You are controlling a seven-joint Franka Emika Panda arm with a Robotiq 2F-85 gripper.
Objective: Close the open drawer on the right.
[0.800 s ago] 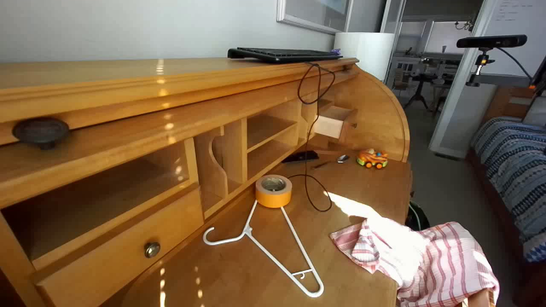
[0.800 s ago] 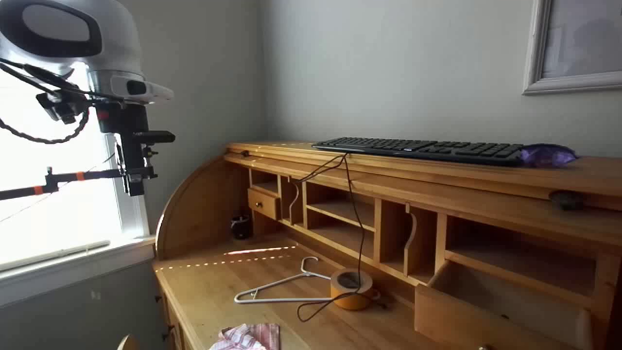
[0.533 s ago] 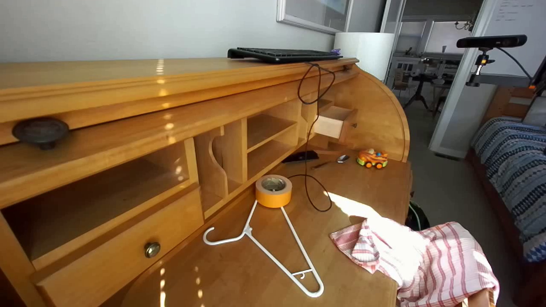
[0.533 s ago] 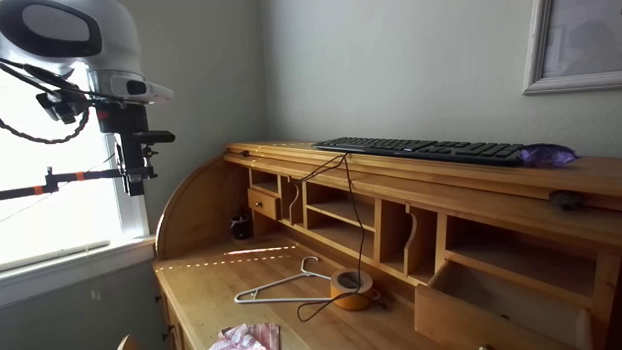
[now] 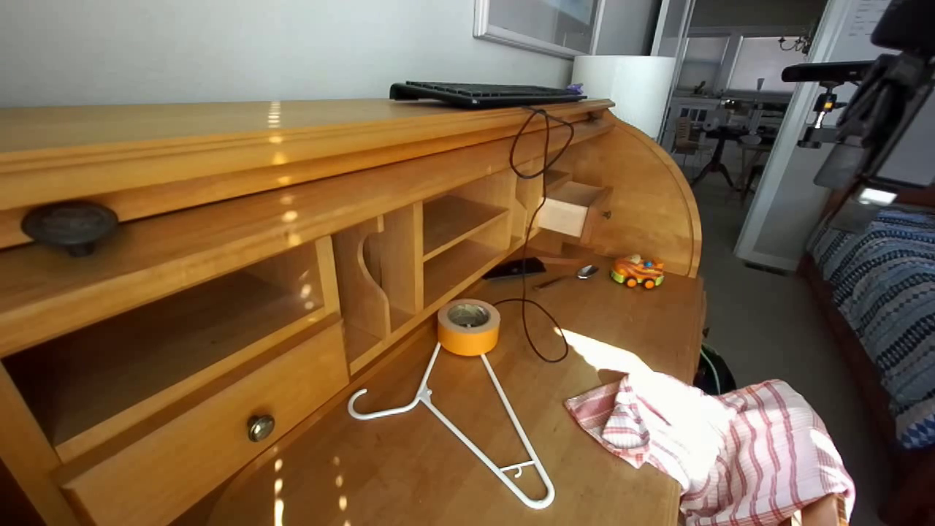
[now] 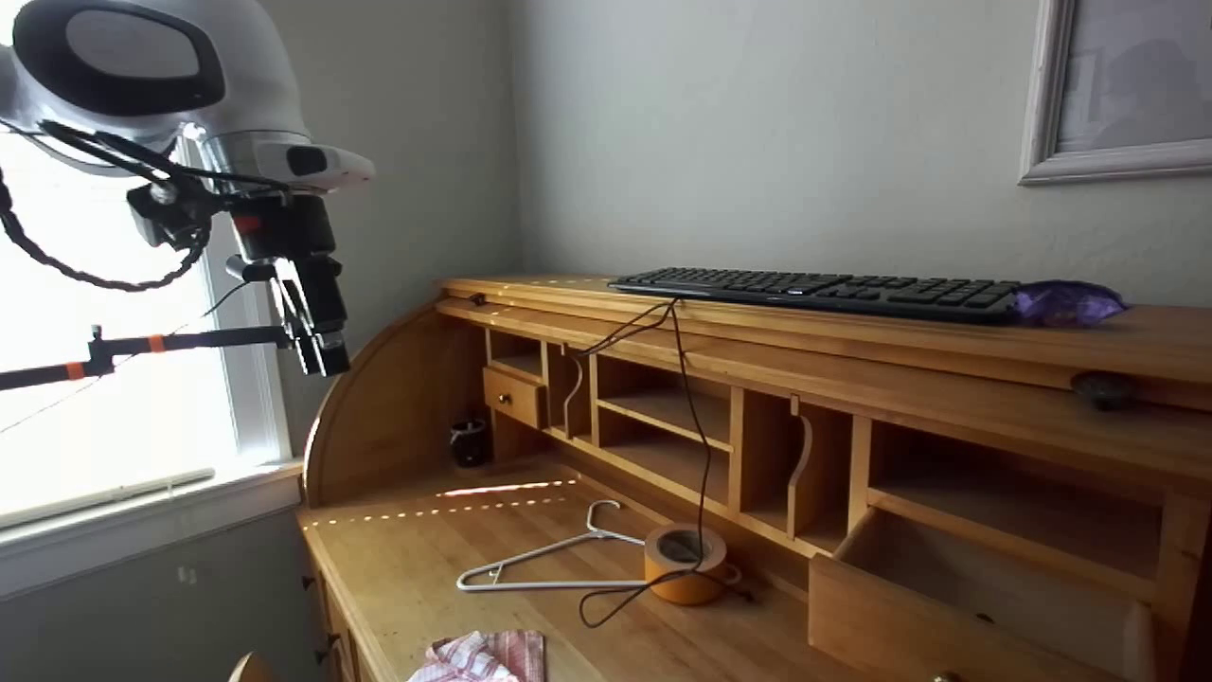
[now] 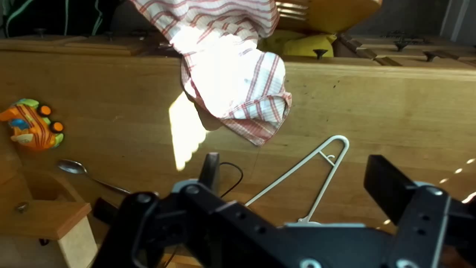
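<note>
The open drawer [image 5: 573,207] sticks out at the desk's far right end in an exterior view, its pale side showing. It shows close up at the lower right in an exterior view [image 6: 947,616]. In the wrist view the drawer [image 7: 48,219] is at the lower left, left of the jaws. My gripper [image 6: 322,358] hangs tilted above the desk, off to one side of the drawer. In the wrist view the gripper [image 7: 295,175] is open with nothing between its fingers [image 7: 386,186]. A blurred part of the arm or gripper shows at an exterior view's right edge.
On the desk are a white hanger [image 5: 475,446], an orange tape roll [image 5: 468,332], a dark cable [image 5: 523,299], a spoon [image 5: 586,272], a toy car [image 5: 638,272] and a striped cloth [image 5: 701,431]. A keyboard [image 6: 814,289] lies on top. A small shut drawer [image 6: 511,393] is opposite.
My gripper has moved and tilted, its tips shifting right in an exterior view. A blurred dark part has entered at an exterior view's upper right. The drawer has not moved.
</note>
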